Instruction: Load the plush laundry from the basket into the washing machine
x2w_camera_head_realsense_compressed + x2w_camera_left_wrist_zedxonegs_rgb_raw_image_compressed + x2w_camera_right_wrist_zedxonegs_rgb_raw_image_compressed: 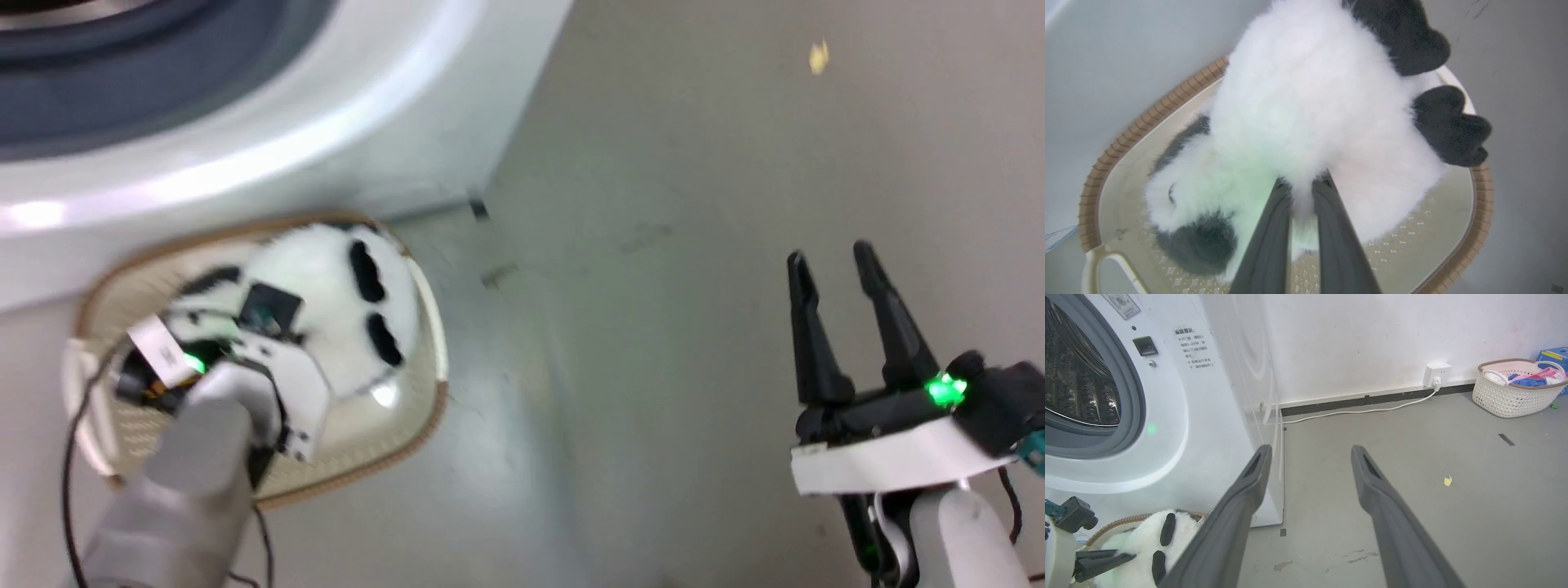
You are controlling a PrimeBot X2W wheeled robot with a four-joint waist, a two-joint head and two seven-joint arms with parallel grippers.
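At basket point(1147, 118), left wrist view shows left gripper point(1302, 183) clamped on panda point(1306, 102) fur, panda lying in basket. Right wrist view adds washer point(1208, 416) drum point(1077, 384) exposed just beside it; right gripper point(1308, 451) spread, empty, over floor point(1412, 437).

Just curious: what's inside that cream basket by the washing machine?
A fluffy white panda toy, its fur pinched by the left gripper. It covers part of the basket, so anything beneath it is hidden.
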